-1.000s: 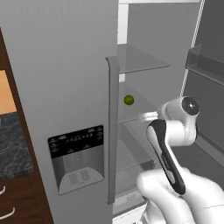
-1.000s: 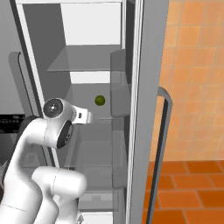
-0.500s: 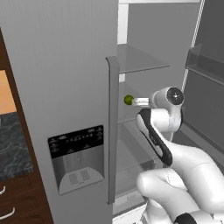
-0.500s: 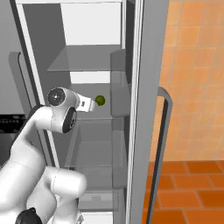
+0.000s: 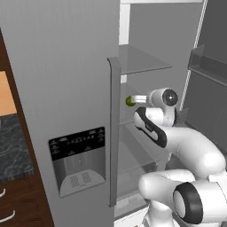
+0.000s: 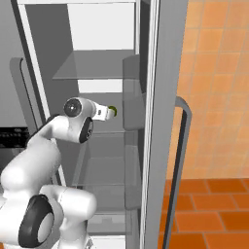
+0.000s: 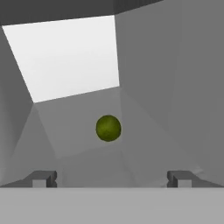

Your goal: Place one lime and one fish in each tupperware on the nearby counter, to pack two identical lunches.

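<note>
A small yellow-green lime rests on a glass shelf inside the open fridge, also seen as the lime and the lime in the base views. My gripper is open, its fingertips wide apart, and the lime lies just ahead of them, centred and untouched. The base views show my gripper and gripper reaching level into the fridge right up to the fruit. The fish and the tupperware are out of view. A strip of the dark counter shows at the far left.
The fridge's left door, with its dispenser panel and upright handle, is shut beside the arm. The right door stands open. Glass shelves lie above and below the arm. Brown drawers sit under the counter.
The arm has stretched forward into the fridge, bringing the gripper from well short of the lime right up to it. The jaws stayed open and the lime has not moved.
</note>
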Motion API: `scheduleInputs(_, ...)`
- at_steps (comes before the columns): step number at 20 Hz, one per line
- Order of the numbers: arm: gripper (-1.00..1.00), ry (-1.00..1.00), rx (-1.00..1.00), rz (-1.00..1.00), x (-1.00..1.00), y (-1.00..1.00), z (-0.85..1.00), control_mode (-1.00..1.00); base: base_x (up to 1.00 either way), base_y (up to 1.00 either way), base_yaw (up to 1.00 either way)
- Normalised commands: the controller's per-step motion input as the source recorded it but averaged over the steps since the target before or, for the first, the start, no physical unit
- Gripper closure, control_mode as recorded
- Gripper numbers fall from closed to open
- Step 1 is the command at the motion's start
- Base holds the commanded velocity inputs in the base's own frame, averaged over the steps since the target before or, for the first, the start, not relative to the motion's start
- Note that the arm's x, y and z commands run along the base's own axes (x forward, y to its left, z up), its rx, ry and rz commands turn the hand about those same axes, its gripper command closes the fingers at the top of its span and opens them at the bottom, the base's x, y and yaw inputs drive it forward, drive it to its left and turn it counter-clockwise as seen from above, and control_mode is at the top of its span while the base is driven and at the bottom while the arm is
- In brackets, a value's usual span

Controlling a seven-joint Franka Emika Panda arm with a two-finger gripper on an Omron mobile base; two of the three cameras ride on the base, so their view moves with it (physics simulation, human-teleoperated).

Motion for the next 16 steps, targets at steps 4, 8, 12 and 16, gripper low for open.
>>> scheduleInputs(4, -1.0, 0.04, 0.0, 0.0, 0.67, -0.01, 0.0, -1.0, 0.0, 0.0, 0.0)
scheduleInputs(8, -1.0, 0.2, 0.0, 0.0, 0.57, 0.0, -0.05, -1.0, 0.0, 0.0, 0.0)
scheduleInputs(12, -1.0, 0.06, 0.0, 0.0, 0.35, 0.0, -0.17, -1.0, 0.0, 0.0, 0.0)
scheduleInputs(16, -1.0, 0.01, 0.0, 0.0, 0.35, 0.0, -0.17, -1.0, 0.0, 0.0, 0.0)
